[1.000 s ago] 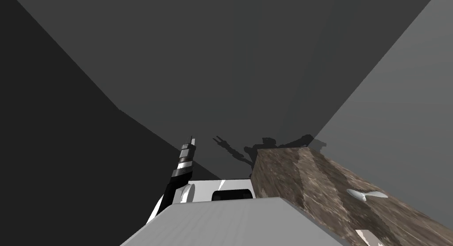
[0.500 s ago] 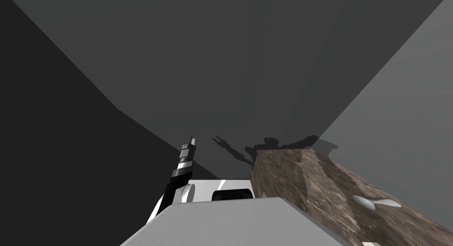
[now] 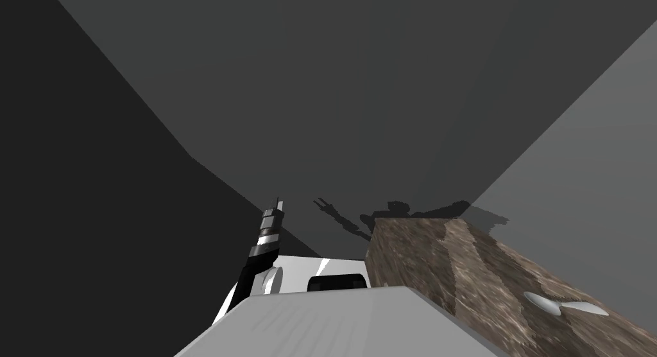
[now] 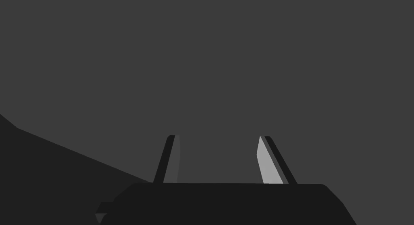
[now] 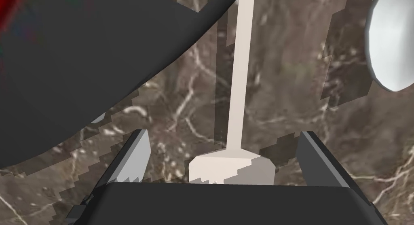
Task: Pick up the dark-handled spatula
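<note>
While the left claw hangs released, the right claw gapes astride the spatula, clearance both sides.

The countertop was mottled brown with thin pale veins. The spatula was cream-white along both handle and blade, and one side of the blade was shaded grey-beige. A large curved object was dark grey, with a red patch at one corner. A rounded object was white to light grey. The left forearm was black with white and grey bands.
</note>
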You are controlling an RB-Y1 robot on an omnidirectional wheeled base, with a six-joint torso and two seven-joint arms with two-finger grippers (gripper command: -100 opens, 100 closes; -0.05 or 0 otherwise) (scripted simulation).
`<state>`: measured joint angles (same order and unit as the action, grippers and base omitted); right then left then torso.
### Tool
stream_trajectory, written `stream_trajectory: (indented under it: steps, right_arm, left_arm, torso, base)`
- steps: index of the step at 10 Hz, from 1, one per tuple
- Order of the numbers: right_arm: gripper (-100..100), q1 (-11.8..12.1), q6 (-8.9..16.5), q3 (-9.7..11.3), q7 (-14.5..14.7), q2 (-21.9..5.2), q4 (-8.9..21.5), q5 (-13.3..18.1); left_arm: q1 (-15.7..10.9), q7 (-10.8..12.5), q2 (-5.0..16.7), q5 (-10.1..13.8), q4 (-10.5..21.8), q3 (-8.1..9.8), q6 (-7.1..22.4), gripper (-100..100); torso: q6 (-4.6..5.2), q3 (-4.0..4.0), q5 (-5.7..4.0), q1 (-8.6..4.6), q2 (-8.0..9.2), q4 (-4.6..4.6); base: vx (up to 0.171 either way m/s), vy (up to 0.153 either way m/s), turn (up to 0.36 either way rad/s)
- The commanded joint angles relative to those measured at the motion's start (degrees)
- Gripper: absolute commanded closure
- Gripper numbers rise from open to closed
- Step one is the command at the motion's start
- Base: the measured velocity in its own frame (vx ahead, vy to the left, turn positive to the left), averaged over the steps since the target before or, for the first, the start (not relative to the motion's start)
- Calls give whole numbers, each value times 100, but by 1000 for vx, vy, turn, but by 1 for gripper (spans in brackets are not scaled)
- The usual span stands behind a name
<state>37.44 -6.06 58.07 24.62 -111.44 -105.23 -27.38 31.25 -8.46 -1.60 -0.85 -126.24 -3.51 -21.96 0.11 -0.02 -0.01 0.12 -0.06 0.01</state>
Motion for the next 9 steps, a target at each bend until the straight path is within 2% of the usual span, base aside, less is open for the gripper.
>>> stream_trajectory:
  steps: [1, 5, 6, 7, 9]
  right_arm:
    - [100, 0, 0, 0, 0, 0, 0, 0]
    - [100, 1, -2, 2, -2, -1, -2, -2]
    - [0, 1, -2, 2, -2, -1, -2, -2]
    - [100, 16, -47, -30, -35, -186, -103, 24]
    - [100, -8, -119, -9, 15, -440, -244, -32]
  left_arm:
    - [0, 0, 0, 0, 0, 0, 0, 0]
    - [0, 0, 0, 0, 0, 0, 0, 0]
    - [0, 0, 0, 0, 0, 0, 0, 0]
    - [0, 0, 0, 0, 0, 0, 0, 0]
    - [1, 0, 0, 0, 0, 0, 0, 0]
  torso:
    - [0, 0, 0, 0, 0, 0]
    - [-3, -6, -4, -7, -9, -2]
    - [-3, -6, -4, -8, -9, -2]
    - [-3, -6, -4, -7, -10, -2]
    - [-2, -14, -1, -2, -25, -5]
  base:
    - [0, 0, 0]
    - [0, 0, 0]
    - [0, 0, 0]
    - [29, -3, -145]
    - [49, 3, -126]
